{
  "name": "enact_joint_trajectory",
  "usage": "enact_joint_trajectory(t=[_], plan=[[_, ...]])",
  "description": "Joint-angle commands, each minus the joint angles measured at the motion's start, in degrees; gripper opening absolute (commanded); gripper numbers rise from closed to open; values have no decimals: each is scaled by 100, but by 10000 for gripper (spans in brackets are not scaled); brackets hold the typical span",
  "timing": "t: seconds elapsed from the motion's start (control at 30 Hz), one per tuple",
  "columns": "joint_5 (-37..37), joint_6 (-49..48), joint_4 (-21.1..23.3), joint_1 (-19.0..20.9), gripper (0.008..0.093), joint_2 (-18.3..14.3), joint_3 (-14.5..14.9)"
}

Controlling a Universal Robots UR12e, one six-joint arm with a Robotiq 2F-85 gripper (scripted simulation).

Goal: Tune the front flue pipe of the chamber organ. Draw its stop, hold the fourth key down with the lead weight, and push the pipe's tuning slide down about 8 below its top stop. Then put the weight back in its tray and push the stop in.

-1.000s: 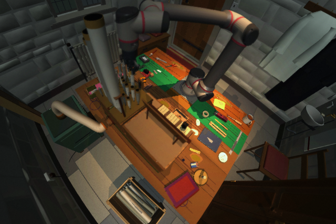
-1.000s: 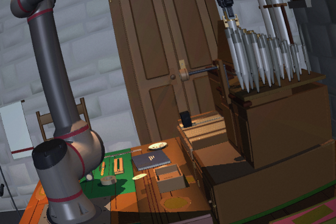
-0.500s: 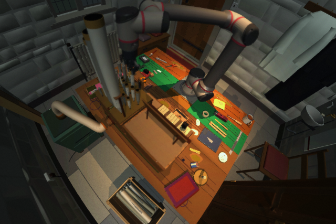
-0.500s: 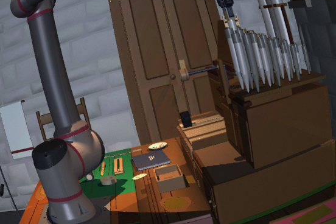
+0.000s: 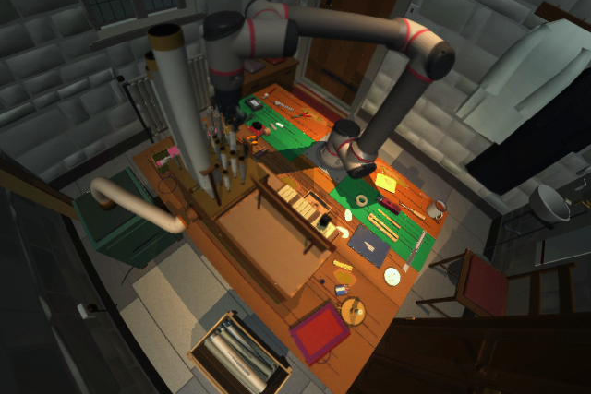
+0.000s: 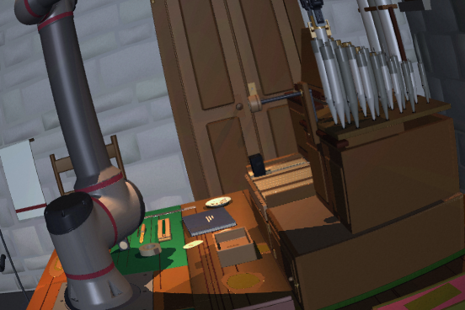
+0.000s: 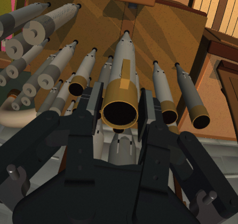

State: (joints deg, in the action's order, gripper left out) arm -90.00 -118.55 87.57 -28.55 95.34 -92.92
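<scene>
My gripper (image 7: 120, 107) is open, directly over the front flue pipe (image 7: 123, 63) of the chamber organ, one finger on each side of the pipe's brass tuning slide (image 7: 120, 103). In the second side camera the fingers (image 6: 319, 20) stand at the slide (image 6: 319, 28) on the pipe's top. The stop knob (image 6: 254, 102) stands drawn out on its rod at the organ's side. The dark lead weight (image 6: 257, 165) sits on a key of the keyboard (image 6: 283, 176). Its tray (image 6: 234, 246) stands on the bench beside the organ.
The tall pale pipe (image 5: 179, 103) rises close beside my arm. More small pipes (image 6: 379, 75) stand in rows behind the front one. A notebook (image 6: 208, 220), a tape roll (image 6: 150, 249) and small tools lie on the bench and green mat.
</scene>
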Motion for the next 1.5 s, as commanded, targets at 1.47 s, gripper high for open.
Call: enact_joint_trajectory(t=[1.47], plan=[[0, 0, -394, 0, 475, -26, 429]])
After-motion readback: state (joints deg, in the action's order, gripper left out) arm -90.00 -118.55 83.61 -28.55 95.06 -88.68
